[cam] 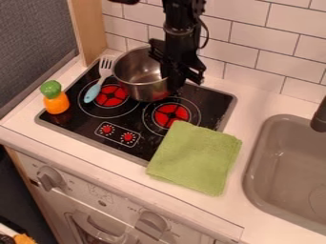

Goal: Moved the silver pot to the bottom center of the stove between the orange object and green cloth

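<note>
The black gripper [178, 71] hangs at the right side of the silver pot [137, 76], overlapping its right rim and wall. The pot stands upright toward the back of the black stove [83, 119], between the two red burners and behind them. At the stove's left edge is an orange object with a green top [56, 99]. A folded green cloth [196, 157] lies over the stove's front right corner and onto the counter. Where the gripper meets the pot is partly hidden by the gripper itself.
A fork with a light blue handle [99, 83] lies left of the pot, on the stove. The grey sink [255, 157] and a dark faucet [320, 116] are at the right. Behind the stove rises a white tiled wall [242, 38], with a wooden post [88, 28] at its left.
</note>
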Controlling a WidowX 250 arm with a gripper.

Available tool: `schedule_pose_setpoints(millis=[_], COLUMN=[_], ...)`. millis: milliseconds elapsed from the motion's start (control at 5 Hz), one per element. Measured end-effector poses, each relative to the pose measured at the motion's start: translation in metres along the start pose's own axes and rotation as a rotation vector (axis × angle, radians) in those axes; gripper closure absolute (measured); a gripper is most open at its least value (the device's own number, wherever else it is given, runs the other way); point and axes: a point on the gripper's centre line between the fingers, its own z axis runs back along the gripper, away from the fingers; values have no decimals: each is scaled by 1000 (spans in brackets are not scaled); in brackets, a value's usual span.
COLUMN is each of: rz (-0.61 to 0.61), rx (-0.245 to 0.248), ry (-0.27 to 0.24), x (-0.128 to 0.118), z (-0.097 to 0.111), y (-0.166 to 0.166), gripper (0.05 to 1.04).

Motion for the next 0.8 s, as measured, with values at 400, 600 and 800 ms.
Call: schedule_pose_setpoints(millis=[400, 600, 800], rz=[-12, -33, -38], rx=[-7, -35, -59], ry=[-60, -7, 25], x=[-40, -75, -100], z=[47, 38, 26], y=[-5, -16, -20], gripper=[1009, 1010, 1009])
